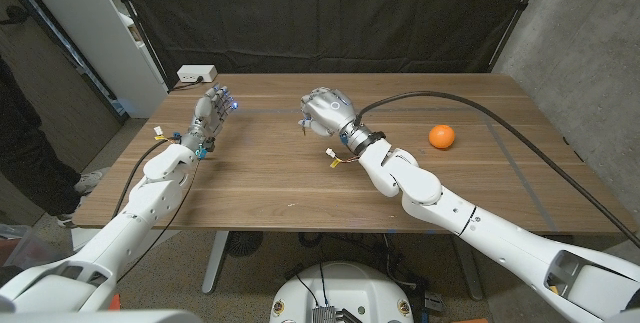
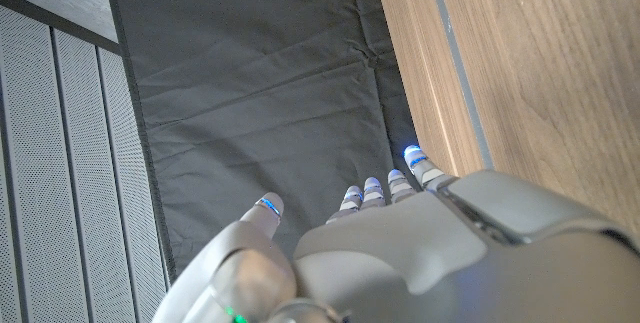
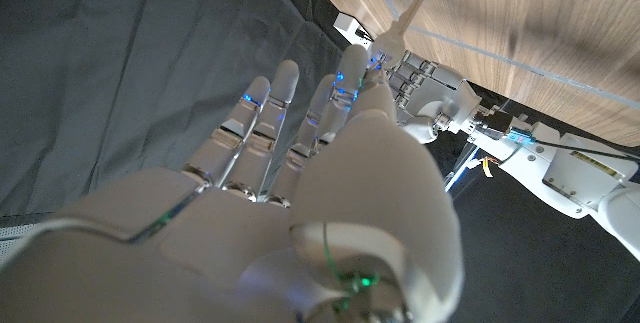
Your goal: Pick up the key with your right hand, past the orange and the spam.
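My right hand hovers over the middle of the wooden table, fingers pointing toward the robot's left. Its thumb and a finger pinch a small slender key, whose pale tip sticks out past the fingertips; in the head view the key is a tiny dark bit under the hand. The orange lies on the table to the right of that arm. My left hand stands at the table's left with its fingers stretched out and apart, holding nothing; it is also seen from the right wrist camera.
A white box with a cable sits at the table's back left edge. A white shelf unit stands beyond the left corner. A person's dark leg and shoe are at the left. A black curtain hangs behind.
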